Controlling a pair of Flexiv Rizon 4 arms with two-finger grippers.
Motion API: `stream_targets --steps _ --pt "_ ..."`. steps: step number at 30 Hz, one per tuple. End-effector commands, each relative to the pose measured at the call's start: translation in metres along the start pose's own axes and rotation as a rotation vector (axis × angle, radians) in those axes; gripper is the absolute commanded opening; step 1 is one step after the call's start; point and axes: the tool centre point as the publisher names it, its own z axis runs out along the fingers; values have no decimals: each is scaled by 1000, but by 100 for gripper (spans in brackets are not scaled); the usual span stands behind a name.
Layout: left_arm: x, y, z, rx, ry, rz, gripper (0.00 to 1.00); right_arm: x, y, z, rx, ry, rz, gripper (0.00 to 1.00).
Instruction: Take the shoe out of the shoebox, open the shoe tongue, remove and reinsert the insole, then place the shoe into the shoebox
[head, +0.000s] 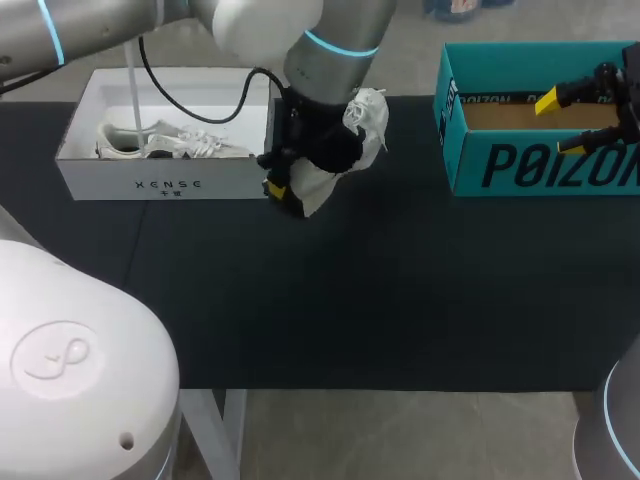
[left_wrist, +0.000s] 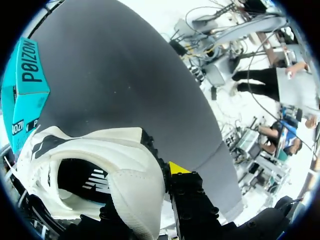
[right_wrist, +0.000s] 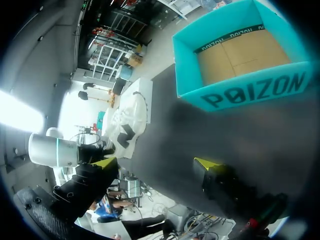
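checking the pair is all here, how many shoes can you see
2. A laced shoe lies in the white shoebox; a second shoe is held by the left gripper beside that box. The teal box shows none inside.

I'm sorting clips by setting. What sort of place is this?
Probably a robotics lab test bench. A robot's left hand holds a white sneaker above a black-covered table, with a white shoebox and an open teal shoebox set out like a staged trial.
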Motion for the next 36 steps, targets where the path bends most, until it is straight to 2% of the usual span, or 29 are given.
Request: stream_targets --steps 1,9,10,12,15,16,33,34,36 --pt "-1 1 -4 -10 5 35 0 0 0 0 0 -3 0 100" --pt "-1 1 -4 -10 5 35 0 0 0 0 0 -3 0 100" --pt "1 2 -3 1 -12 135 0 0 0 0 0 -3 0 100" --pt "6 10 -2 98 -102 422 0 0 0 0 0 -3 0 100" --pt "14 24 -3 95 -97 876 0 0 0 0 0 -3 0 100" --pt "19 30 -6 75 -127 947 0 0 0 0 0 -3 0 100" --pt "19 30 -6 75 -127 947 0 0 0 0 0 -3 0 100" --pt "19 30 -6 58 -148 973 0 0 0 0 0 -3 0 100" --pt "19 42 -4 21 -166 980 0 0 0 0 0 -3 0 100"
